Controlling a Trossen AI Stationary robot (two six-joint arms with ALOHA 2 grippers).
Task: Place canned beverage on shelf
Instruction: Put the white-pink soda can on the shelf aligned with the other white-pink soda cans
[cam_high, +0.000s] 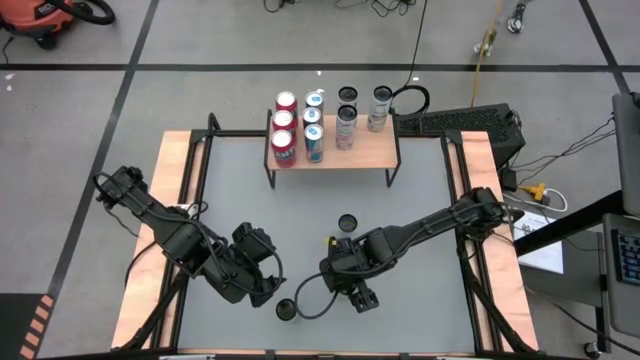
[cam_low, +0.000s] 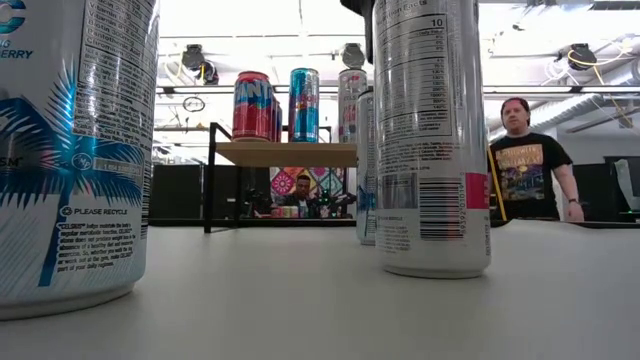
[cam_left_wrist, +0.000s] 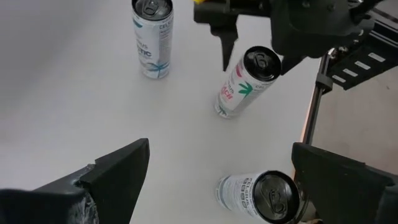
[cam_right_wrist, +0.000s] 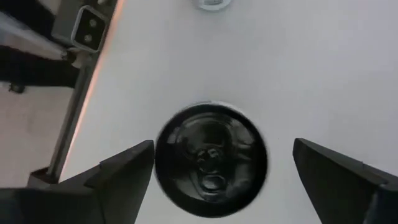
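Three cans stand upright on the grey table. A white-and-pink can (cam_left_wrist: 244, 82) (cam_low: 430, 140) stands under my right gripper (cam_right_wrist: 211, 171), which points down, open, with its fingers apart on either side of the can's black top (cam_right_wrist: 211, 160). In the high view this gripper (cam_high: 358, 292) hides that can. A second can (cam_high: 286, 309) (cam_left_wrist: 261, 196) stands just in front of my open left gripper (cam_high: 266, 290) (cam_left_wrist: 224, 180). A blue-and-white can (cam_high: 347, 221) (cam_left_wrist: 152, 37) stands farther back. The wooden shelf (cam_high: 360, 152) (cam_low: 285, 153) at the far edge carries several cans.
Wooden rails (cam_high: 185, 200) (cam_high: 470, 170) run along the table's left and right sides. A black cable loop (cam_high: 312, 296) lies between the two grippers. Beyond the table a person (cam_low: 522, 160) stands at the right, and another person (cam_low: 302, 190) shows under the shelf.
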